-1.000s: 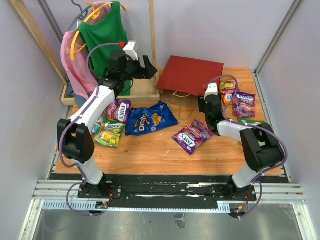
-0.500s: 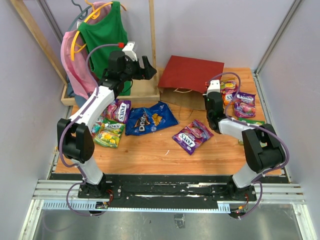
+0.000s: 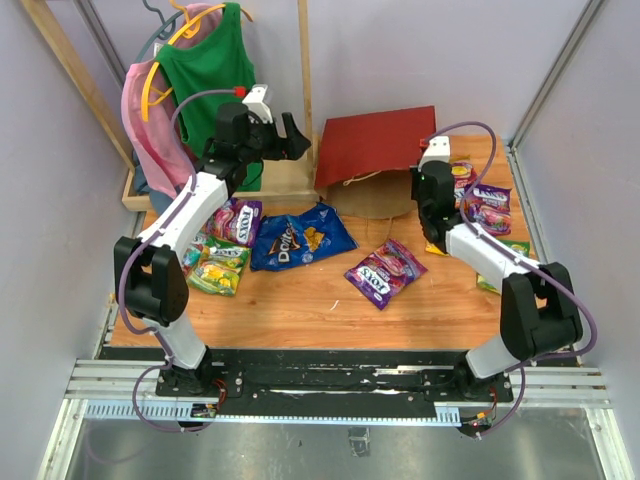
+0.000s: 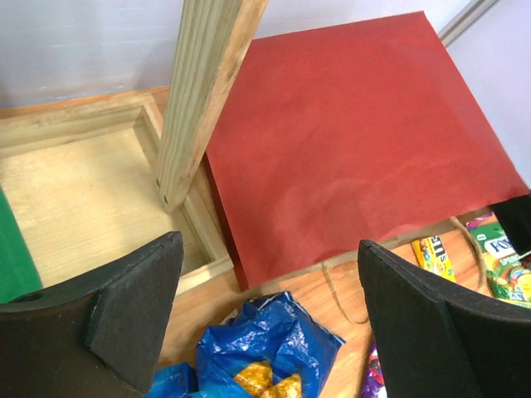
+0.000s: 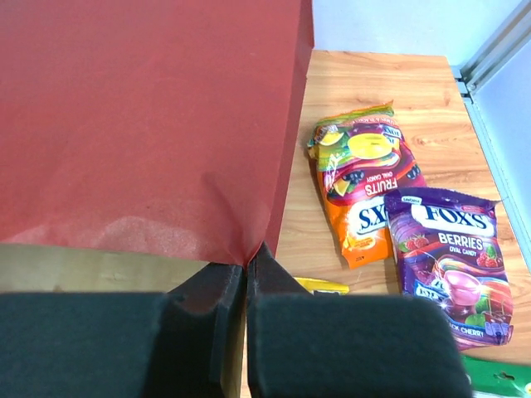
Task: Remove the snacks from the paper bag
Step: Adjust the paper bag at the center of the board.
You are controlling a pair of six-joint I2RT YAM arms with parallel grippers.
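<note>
The red paper bag point(image 3: 375, 145) lies at the back of the table with its brown mouth toward me, its top side raised. My right gripper point(image 3: 420, 182) point(image 5: 247, 259) is shut on the near right corner of the paper bag point(image 5: 141, 116). Snacks lie outside it: a blue Doritos bag point(image 3: 300, 238) point(image 4: 257, 348), a purple candy bag point(image 3: 385, 272), an orange packet point(image 5: 361, 186), a purple berries packet point(image 5: 452, 261) and a yellow bar point(image 5: 319, 286). My left gripper point(image 3: 300, 138) point(image 4: 267, 274) hangs open above the Doritos bag, left of the paper bag point(image 4: 357, 141), holding nothing.
A wooden rack post point(image 4: 203, 91) and its base tray point(image 4: 75, 182) stand just left of the bag. A green garment point(image 3: 215, 70) and a pink one point(image 3: 150, 120) hang on it. More packets point(image 3: 220, 265) lie at the left; walls close in all around.
My right gripper has shut on the bag's corner and lifted it, moving up and back, so the bag's top side and mouth have risen. The left arm has hardly moved.
</note>
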